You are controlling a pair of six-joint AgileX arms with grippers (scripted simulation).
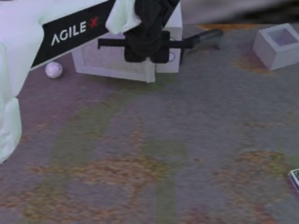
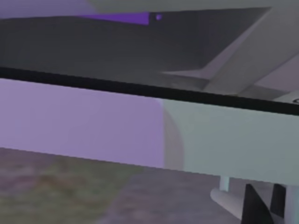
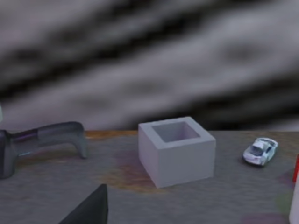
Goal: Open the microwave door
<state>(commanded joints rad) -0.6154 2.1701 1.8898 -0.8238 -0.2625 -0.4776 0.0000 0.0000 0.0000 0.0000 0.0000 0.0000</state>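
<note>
Left arm: white AgileX arm reaching from the top view's left edge to the far middle of the surface [image 1: 196, 154].
Left pincer [image 1: 146, 51]: dark, directly over the front of the large white boxy microwave [image 1: 173, 25], with its black crossbar lying across that front; cannot tell how far its fingers stand apart.
Microwave: at the far edge of the surface, left of centre, largely hidden under the left arm.
Microwave door [image 1: 110, 60]: flat white panel with greyish speckled mesh window; its right edge juts slightly toward the camera, so it appears a little ajar.
Left wrist view: pale purple interior and a white panel edge seen very close, with a black bar across.
Right pincer: not in the top view; only one dark fingertip [image 3: 91, 210] shows in the right wrist view, so spread cannot be told.
Other items: small white speckled ball [image 1: 53, 70] just left of the microwave; dark grey handled tool [image 1: 205, 38] just right of it; small grey open-topped cube [image 1: 278, 45] at far right; small white toy car [image 3: 259, 151] near the cube.
</note>
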